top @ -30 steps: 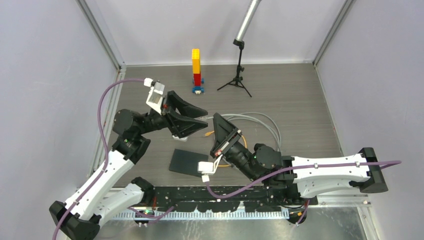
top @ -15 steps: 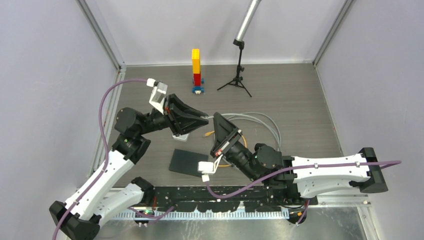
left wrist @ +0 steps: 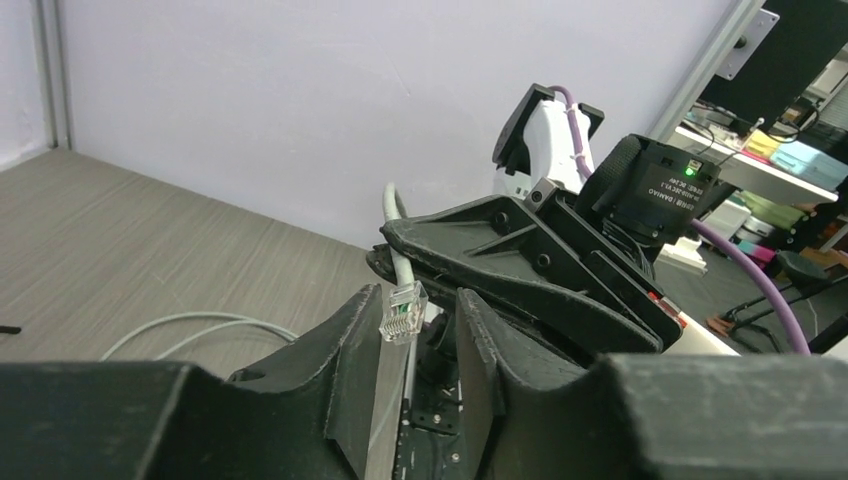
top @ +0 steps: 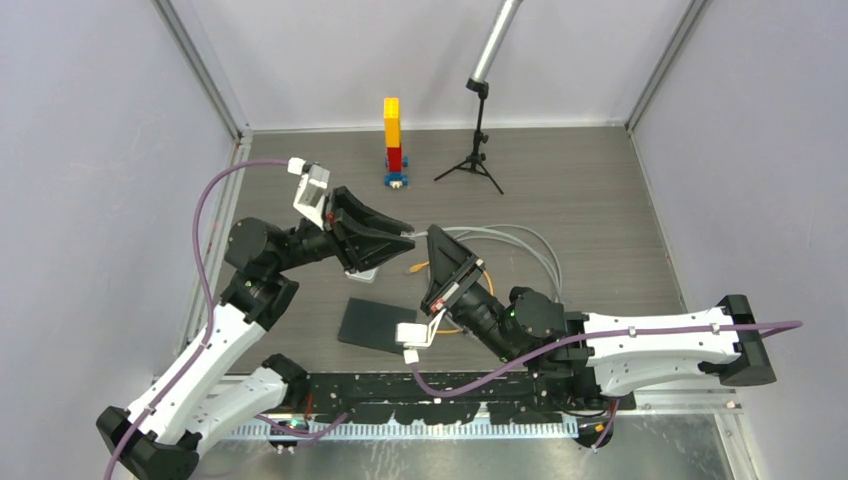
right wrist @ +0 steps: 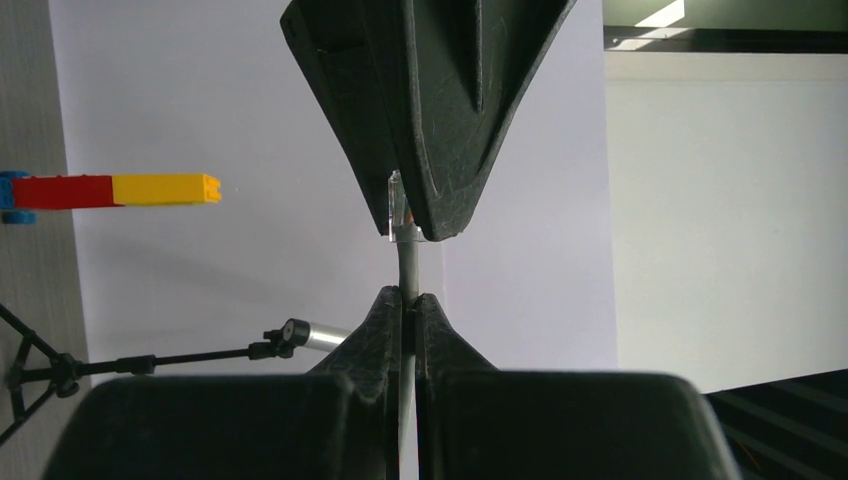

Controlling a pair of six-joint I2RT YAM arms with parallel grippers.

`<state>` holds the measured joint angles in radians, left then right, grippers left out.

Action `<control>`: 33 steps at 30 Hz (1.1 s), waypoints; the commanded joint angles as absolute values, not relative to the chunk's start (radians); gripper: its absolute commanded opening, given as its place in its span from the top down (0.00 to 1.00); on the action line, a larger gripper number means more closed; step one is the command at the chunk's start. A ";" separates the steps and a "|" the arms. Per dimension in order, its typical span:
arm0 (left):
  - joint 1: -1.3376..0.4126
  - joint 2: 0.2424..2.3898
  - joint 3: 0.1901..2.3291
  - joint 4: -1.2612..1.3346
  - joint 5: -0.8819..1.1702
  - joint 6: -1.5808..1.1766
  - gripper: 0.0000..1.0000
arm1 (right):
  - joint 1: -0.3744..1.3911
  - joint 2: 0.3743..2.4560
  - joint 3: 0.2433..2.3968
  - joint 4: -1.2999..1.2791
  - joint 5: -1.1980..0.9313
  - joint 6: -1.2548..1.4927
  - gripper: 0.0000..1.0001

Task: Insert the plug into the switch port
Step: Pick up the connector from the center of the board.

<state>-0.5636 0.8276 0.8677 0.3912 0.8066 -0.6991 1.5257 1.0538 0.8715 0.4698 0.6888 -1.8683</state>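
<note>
The clear plug [left wrist: 403, 308] on a grey cable [right wrist: 408, 268] stands between the fingers of my left gripper [left wrist: 418, 295]. It lies against the left finger [left wrist: 352, 345], with a gap to the right one, so these jaws are open. My right gripper [right wrist: 405, 298] is shut on the cable just behind the plug [right wrist: 396, 208]. From above, the two grippers meet tip to tip, left gripper [top: 406, 233] and right gripper [top: 432, 234]. A white box [top: 362, 271] peeks out under the left gripper. Its switch port is hidden.
A black pad [top: 375, 322] lies on the table near the arms. Grey cable loops [top: 525, 243] and an orange cable [top: 484, 284] lie by the right arm. A yellow-red brick tower [top: 392, 138] and a small tripod [top: 478, 150] stand at the back.
The left gripper's jaws have narrowed around the plug and its wrist has shifted slightly. The right arm has not moved.
</note>
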 commanded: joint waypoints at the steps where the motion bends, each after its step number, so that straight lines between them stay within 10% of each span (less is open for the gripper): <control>1: -0.569 0.813 0.913 0.407 0.792 -0.702 0.68 | 1.534 1.037 0.891 0.514 0.708 -1.867 1.00; 7: -0.569 0.816 0.917 0.406 0.799 -0.706 0.98 | 1.536 1.032 0.889 0.513 0.707 -1.856 1.00; 11: -0.568 0.811 0.914 0.398 0.794 -0.699 1.00 | 1.536 1.031 0.892 0.490 0.710 -1.843 0.99; 19: -0.569 0.791 0.952 0.259 0.775 -0.578 1.00 | 1.546 1.009 1.021 0.148 0.761 -1.496 0.25; 33: -0.569 0.688 0.976 0.032 0.867 -0.216 1.00 | 1.552 1.085 1.764 -0.895 0.517 -0.211 0.18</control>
<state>-0.5636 0.7219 0.9615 0.0429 0.8043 -0.3328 1.5494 1.0470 1.6367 -0.5747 0.6090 -0.5842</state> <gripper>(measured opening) 0.102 0.811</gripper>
